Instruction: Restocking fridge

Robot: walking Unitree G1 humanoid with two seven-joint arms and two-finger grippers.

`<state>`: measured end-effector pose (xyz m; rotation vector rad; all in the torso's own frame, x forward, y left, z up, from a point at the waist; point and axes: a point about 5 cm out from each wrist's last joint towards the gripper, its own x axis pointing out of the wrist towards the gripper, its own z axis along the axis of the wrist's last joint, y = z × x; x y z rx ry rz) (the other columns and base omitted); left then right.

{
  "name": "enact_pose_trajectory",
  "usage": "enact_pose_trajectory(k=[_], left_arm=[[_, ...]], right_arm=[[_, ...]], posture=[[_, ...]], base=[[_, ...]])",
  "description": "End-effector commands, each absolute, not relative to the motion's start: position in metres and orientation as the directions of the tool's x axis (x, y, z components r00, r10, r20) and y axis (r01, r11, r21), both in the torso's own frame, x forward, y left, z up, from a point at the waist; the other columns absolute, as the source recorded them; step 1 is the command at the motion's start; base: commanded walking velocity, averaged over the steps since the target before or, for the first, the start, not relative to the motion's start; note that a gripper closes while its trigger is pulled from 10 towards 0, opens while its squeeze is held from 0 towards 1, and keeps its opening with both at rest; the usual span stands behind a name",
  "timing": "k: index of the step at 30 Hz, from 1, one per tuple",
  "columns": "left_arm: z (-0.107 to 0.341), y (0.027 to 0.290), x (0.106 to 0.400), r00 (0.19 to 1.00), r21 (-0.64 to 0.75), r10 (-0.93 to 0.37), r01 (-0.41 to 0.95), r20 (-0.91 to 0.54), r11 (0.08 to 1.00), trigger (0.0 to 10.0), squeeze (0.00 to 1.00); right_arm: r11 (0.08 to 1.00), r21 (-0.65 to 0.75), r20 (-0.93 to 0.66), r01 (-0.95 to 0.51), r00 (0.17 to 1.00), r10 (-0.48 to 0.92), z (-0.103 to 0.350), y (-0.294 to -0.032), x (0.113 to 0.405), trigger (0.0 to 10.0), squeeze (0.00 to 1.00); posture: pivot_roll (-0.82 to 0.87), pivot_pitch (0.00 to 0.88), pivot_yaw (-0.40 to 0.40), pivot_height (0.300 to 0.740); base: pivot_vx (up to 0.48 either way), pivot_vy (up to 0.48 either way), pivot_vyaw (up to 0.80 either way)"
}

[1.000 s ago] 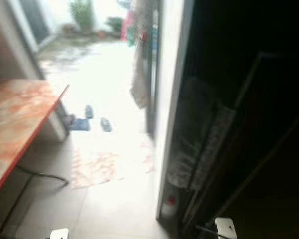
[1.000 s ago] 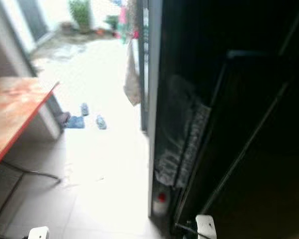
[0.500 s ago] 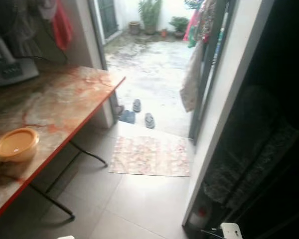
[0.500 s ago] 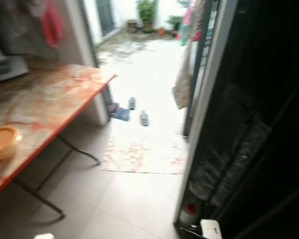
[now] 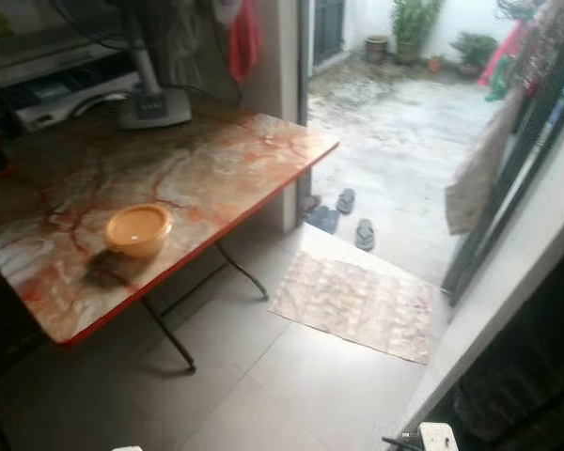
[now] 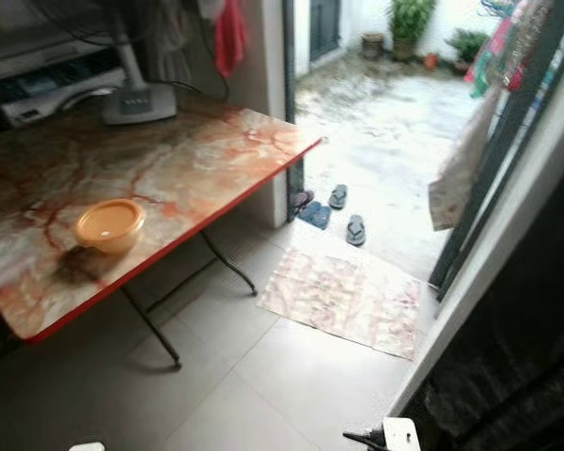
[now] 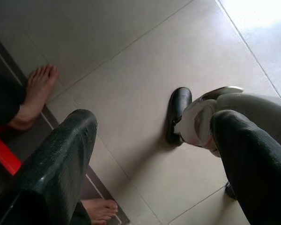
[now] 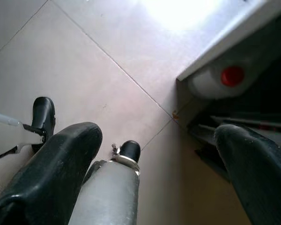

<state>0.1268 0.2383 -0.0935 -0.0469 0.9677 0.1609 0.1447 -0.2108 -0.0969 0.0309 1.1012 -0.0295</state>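
Observation:
An orange lidded bowl (image 5: 138, 228) sits on the red-edged marble-pattern table (image 5: 216, 160) at the left. Both arms hang low at my sides. My left gripper (image 7: 152, 123) is open over bare floor tiles with nothing between its fingers. My right gripper (image 8: 157, 136) is also open and empty, over the floor beside a dark recess (image 6: 508, 385) at the right. A white bottle with a red cap (image 8: 225, 77) stands at the foot of that recess.
A fan base (image 5: 154, 105) and a printer-like device (image 5: 56, 80) sit at the table's far side. A patterned mat (image 5: 357, 303) and sandals (image 5: 353, 216) lie before an open doorway to a patio. A person's bare feet (image 7: 35, 96) stand close beside my left arm.
The camera has swung left: the table and orange bowl have come further into view, and the dark recess has slid off toward the right edge. The grippers still hang low.

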Motion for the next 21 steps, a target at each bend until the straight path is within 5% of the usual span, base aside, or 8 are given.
enact_pose_trajectory(k=[1, 15, 21], left_arm=[[-0.093, 0.239, 0.13, 0.56, 0.039, 0.131, -0.173, -0.818, 0.984, 10.0, 0.0], [-0.086, 0.24, 0.147, 0.6, 0.058, 0.162, -0.19, -0.784, 0.98, 10.0, 0.0], [-0.079, 0.251, 0.155, 0.63, 0.087, 0.213, -0.225, -0.747, 0.971, 10.0, 0.0]], right_arm=[[1.0, 0.011, -0.893, 0.027, 0.45, -0.002, -0.097, -0.21, 0.145, 10.0, 0.0], [1.0, 0.014, -0.892, 0.013, 0.453, 0.007, -0.097, -0.209, 0.146, 10.0, 0.0], [0.999, 0.036, -0.888, 0.026, 0.459, 0.02, -0.097, -0.208, 0.146, 10.0, 0.0]], posture=[[0.06, 0.018, -0.008, 0.74], [0.06, 0.011, -0.005, 0.74], [0.06, 0.0, -0.006, 0.74]], base=[[0.0, 0.0, 0.8], [0.0, 0.0, 0.8], [0.0, 0.0, 0.0]])
